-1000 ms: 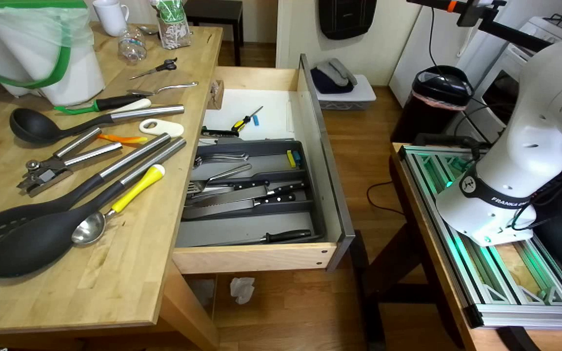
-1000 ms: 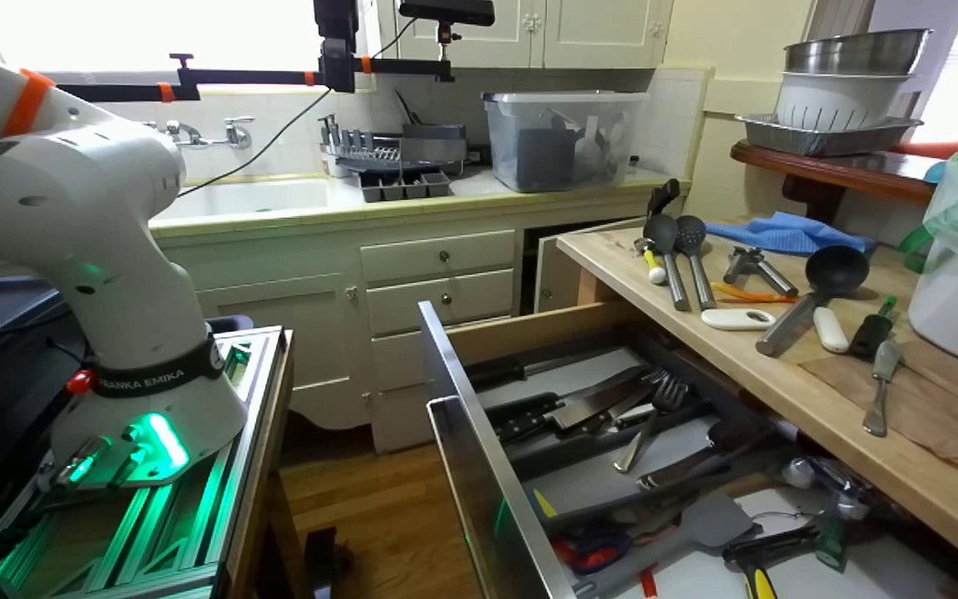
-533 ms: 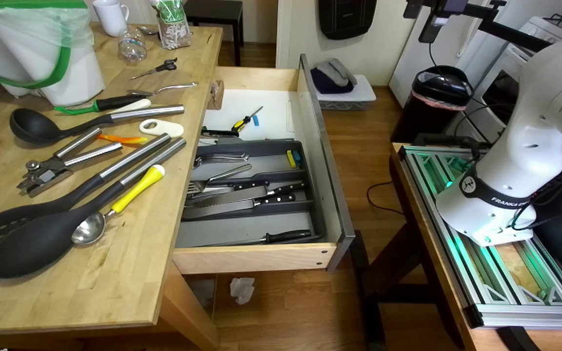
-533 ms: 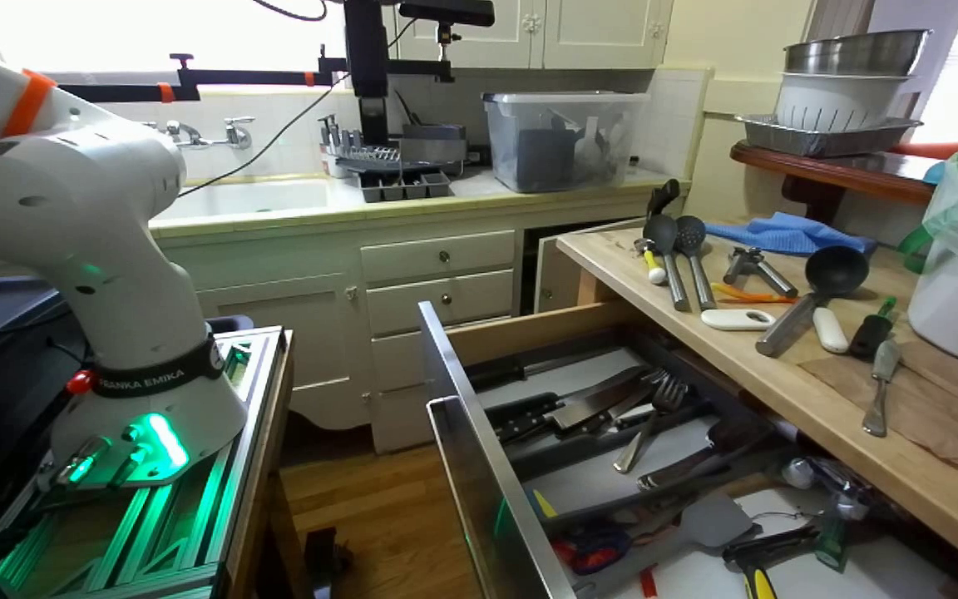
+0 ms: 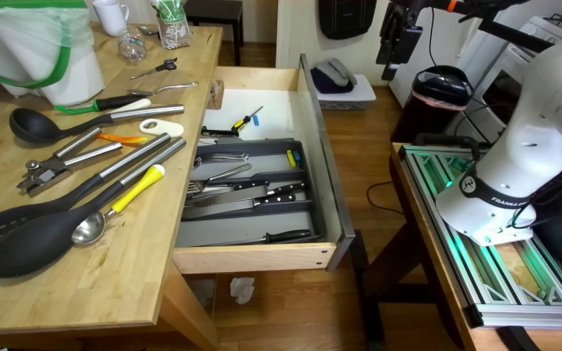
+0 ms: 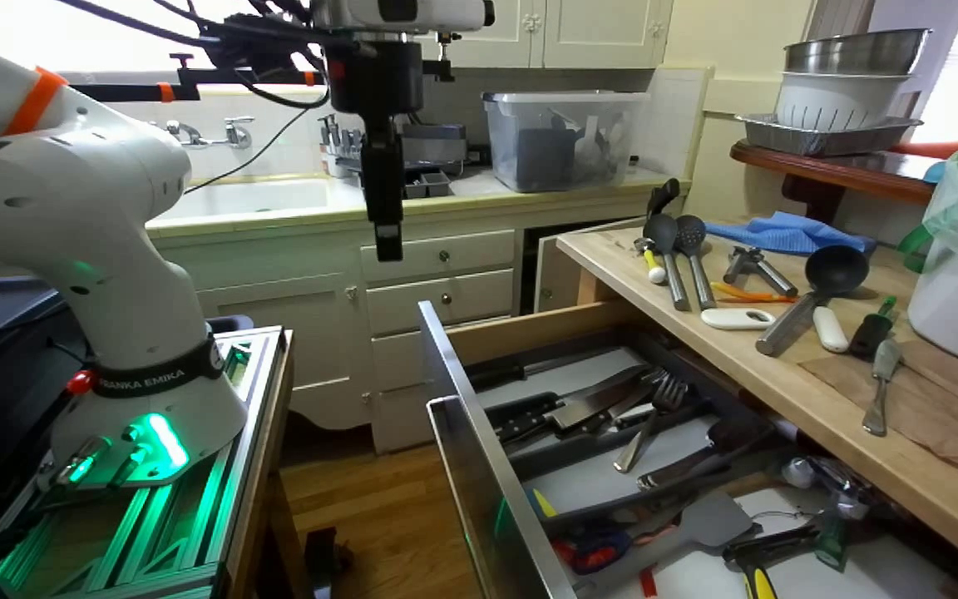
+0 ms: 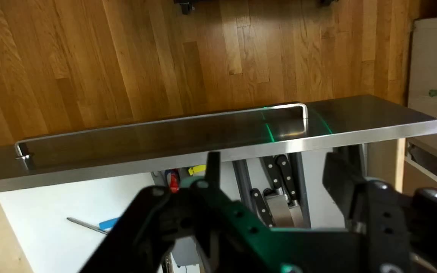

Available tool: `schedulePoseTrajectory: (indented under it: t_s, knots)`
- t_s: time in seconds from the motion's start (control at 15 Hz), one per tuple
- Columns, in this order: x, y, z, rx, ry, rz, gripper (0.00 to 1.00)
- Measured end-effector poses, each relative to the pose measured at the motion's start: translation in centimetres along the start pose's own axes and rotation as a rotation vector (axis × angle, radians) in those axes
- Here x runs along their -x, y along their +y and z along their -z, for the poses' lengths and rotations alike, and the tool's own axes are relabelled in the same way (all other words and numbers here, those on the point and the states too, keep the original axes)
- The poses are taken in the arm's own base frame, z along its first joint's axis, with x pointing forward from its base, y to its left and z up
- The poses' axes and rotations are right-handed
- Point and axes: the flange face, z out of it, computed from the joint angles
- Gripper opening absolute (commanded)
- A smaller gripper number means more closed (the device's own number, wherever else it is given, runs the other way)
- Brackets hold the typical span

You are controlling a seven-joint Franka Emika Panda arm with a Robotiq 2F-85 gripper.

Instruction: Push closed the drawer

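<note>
Gripper [image 7: 271, 167] pointing down, fingers [image 7: 214, 168] set wide apart. Drawer [image 5: 256, 258] lower than the gripper and apart from it, standing well out of the wooden table [image 5: 115, 287]; that table sits past the drawer as seen from the gripper, black ladle [image 5: 37, 127] and yellow-handled scoop [image 5: 127, 198] on top. Wrist view: grey front panel [image 7: 203, 133] crosses at a slant ahead of the fingers, long bar handle [image 7: 157, 122] on its outer face. Black-handled knives [image 7: 285, 170] lying in a divided tray [image 5: 242, 228] inside show between the fingers. From where I stand, arm base [image 6: 204, 408] on the gripper's other side, lit green.
</note>
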Motion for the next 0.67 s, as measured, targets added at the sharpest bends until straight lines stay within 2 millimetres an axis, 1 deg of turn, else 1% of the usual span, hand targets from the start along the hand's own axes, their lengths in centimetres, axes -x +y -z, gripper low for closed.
schedulePoseTrajectory:
  t_s: [0.13, 0.33, 0.4, 0.67]
  knots:
    - [-0.2, 1.3, -2.1, 0.021, 0.009, -0.016, 0.27]
    - [-0.6, 3.1, -5.1, 0.046, 0.021, -0.044, 0.03]
    - [-0.9, 3.7, -5.8, 0.053, 0.023, -0.054, 0.0]
    - [-1.5, 6.2, -8.9, 0.076, 0.012, -0.099, 0.0]
